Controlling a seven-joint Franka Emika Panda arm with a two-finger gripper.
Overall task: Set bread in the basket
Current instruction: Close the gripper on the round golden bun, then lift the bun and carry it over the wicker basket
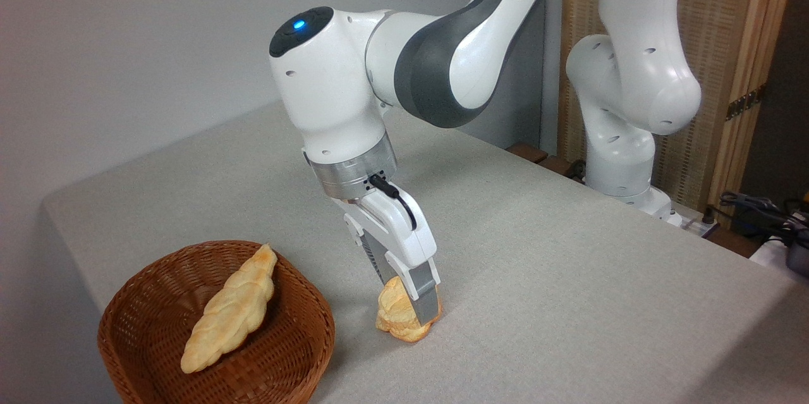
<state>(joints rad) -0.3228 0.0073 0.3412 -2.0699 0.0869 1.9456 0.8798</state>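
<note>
Wicker basket (pixel 158 284) at left already carries a braided loaf (pixel 231 309). Just beside it, we find the bun (pixel 397 318) on the counter (pixel 569 265), gripper (pixel 411 309) closing on it, evidently to lift across.

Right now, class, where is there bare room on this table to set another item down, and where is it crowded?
Bare: the table right of the bun, and the back behind the arm. Crowded: front left, where the basket holds a loaf and the tool straddles the bun.
</note>
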